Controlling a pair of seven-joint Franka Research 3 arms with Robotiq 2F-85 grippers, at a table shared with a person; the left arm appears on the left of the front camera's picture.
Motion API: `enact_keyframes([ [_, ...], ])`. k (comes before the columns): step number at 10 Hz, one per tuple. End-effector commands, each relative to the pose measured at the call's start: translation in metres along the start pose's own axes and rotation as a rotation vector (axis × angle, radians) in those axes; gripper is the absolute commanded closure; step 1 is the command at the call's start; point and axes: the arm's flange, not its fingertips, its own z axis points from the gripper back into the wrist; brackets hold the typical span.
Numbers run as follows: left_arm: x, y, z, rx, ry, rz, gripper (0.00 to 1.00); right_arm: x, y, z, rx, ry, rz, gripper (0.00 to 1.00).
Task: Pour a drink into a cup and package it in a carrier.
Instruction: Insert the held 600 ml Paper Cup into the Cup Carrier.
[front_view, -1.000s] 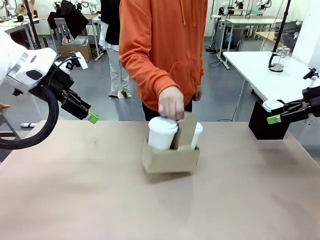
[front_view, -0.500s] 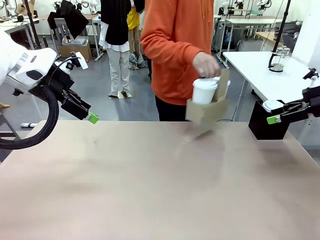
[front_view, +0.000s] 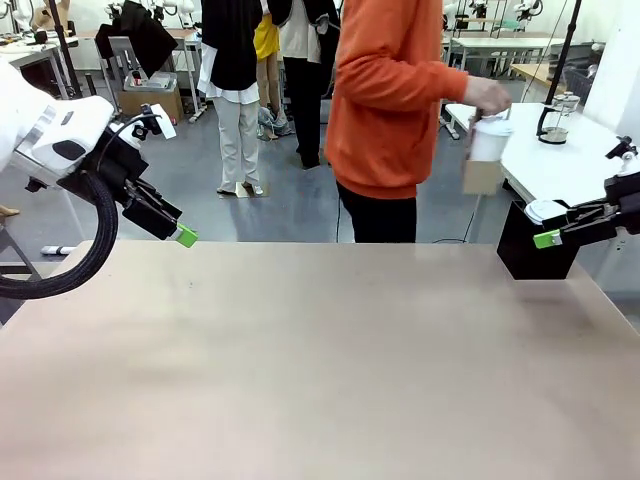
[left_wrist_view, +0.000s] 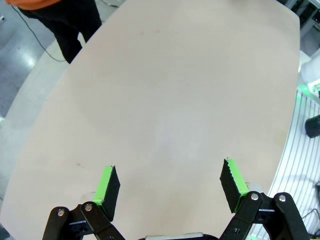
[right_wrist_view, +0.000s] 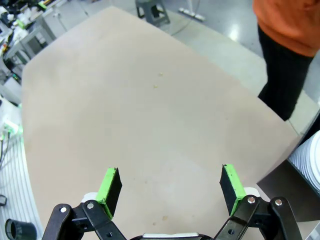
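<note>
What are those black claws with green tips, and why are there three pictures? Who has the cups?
Those claws are a robot's hands, called grippers. The front picture looks across the brown table: the left gripper and the right gripper hang at the sides, both open and holding nothing. The other two pictures come from cameras on the robot's wrists, looking down past the left gripper and the right gripper at the table. A person in orange holds the cardboard carrier with a white cup in it, over by another table. A black box sits near the right gripper.

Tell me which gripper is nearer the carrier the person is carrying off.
Right. The right gripper hovers open just below and right of the carrier; the left gripper, also open, sits far across the table.
</note>
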Motion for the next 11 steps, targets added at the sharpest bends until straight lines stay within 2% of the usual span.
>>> enact_keyframes([
  [1,-0.0015,0.0012,-0.0009,-0.003,-0.020,-0.006,0.00,-0.0002,0.0007,0.0008,0.009,0.003,0.001,0.00],
  [11,-0.0015,0.0012,-0.0009,-0.003,-0.020,-0.006,0.00,-0.0002,0.0007,0.0008,0.009,0.003,0.001,0.00],
])
